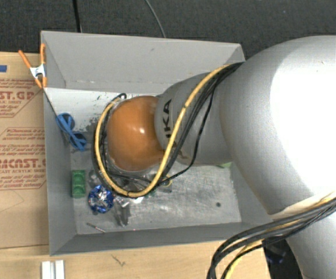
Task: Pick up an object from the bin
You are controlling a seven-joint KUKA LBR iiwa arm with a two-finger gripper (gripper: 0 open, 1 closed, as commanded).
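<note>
One green block (78,183) in grey bin (156,57)

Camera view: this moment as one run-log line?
arm: orange-covered wrist low in grey metal bin, lower-left; nearest: crumpled blue-and-silver foil piece, green ridged plastic block; apart: blue looped plastic strap; held: cannot tell

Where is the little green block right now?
In the camera view the green block lies by the bin's left wall, below the blue looped thing and just up-left of the shiny blue crumpled thing.
</note>
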